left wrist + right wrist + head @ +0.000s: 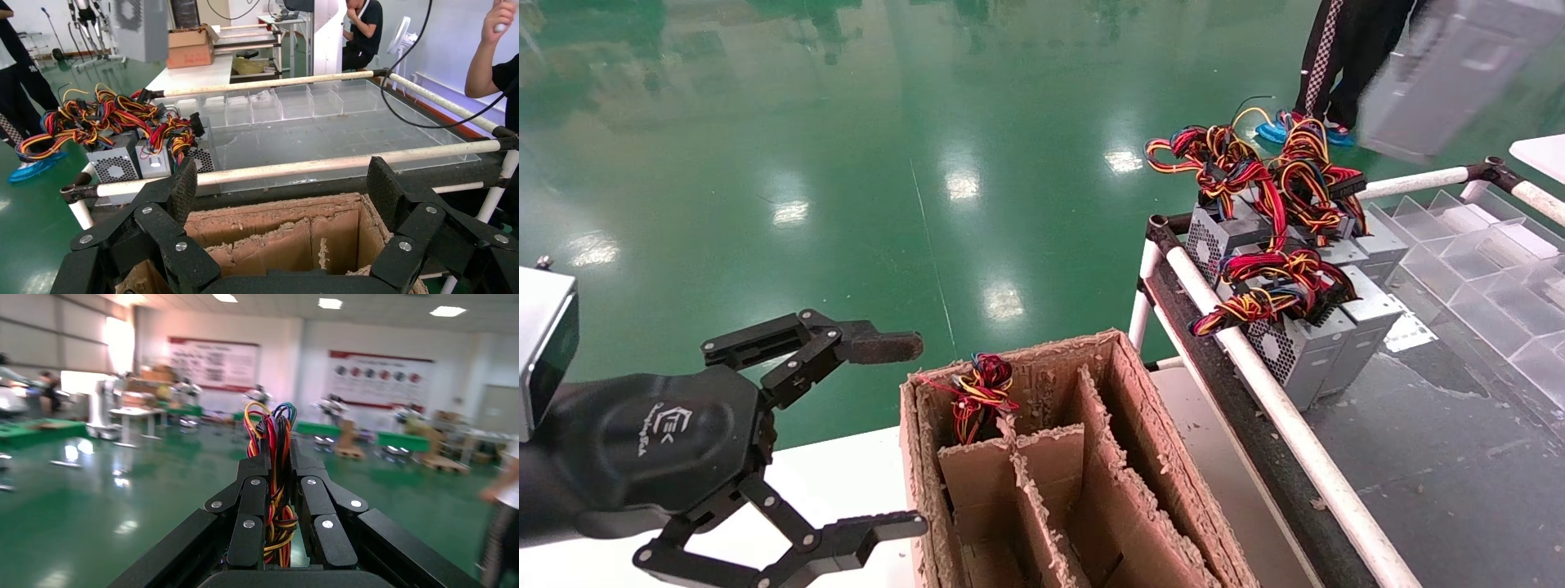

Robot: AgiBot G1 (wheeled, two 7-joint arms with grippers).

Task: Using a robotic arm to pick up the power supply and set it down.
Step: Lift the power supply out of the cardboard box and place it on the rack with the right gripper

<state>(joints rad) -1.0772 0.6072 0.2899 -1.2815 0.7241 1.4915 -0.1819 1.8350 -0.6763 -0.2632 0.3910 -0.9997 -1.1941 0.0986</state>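
A grey power supply (1459, 65) hangs in the air at the far right, above the rack, blurred. It also shows high in the left wrist view as the power supply (139, 27). My right gripper (278, 454) is shut on its bundle of red, yellow and black wires (272, 425); the gripper itself is outside the head view. My left gripper (911, 433) stands open just left of the brown carton (1140, 408), with nothing between its fingers (183, 184). Another bundle of wires (979, 392) sticks up from the carton's far left compartment.
Several more power supplies (1303, 343) with tangled wires sit on the rack behind a white rail (1254, 367). Clear plastic dividers (1483, 261) lie at the right. A person (1336, 57) stands beyond the rack. People (502, 73) stand near it in the left wrist view.
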